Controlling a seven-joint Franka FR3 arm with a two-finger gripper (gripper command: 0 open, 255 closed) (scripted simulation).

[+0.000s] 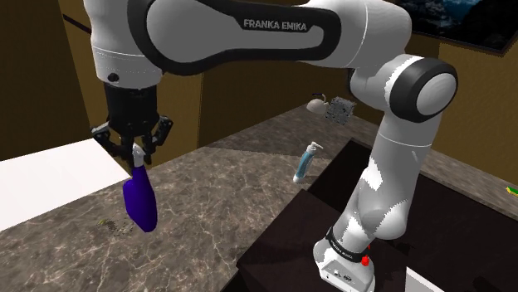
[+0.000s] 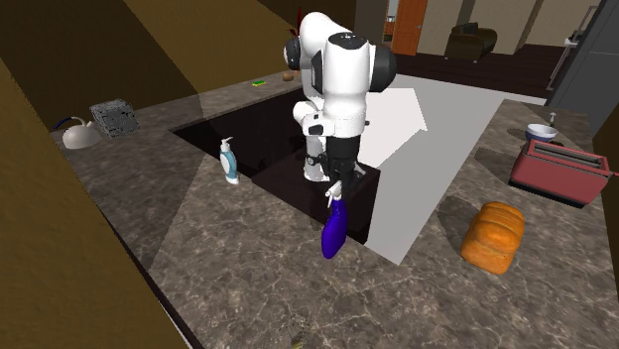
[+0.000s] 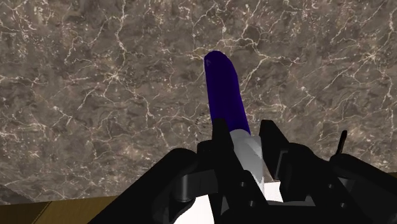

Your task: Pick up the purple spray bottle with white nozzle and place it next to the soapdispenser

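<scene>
Purple spray bottle point(image 1: 139, 203) is hanging clear of marble counter point(image 1: 212, 195), gripper point(image 1: 138, 153) jaws clamping its white nozzle end so body is dangling free for transfer w/o dragging; soap dispenser point(image 1: 305, 162) is standing well apart.

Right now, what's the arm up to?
The Franka arm has its gripper shut on the white nozzle of the purple spray bottle. The bottle hangs tilted below the fingers and looks lifted clear of the marbled counter. The soap dispenser stands further along the counter, towards the shoulder view's right, well apart from the bottle, so the placing is not yet done.
</scene>
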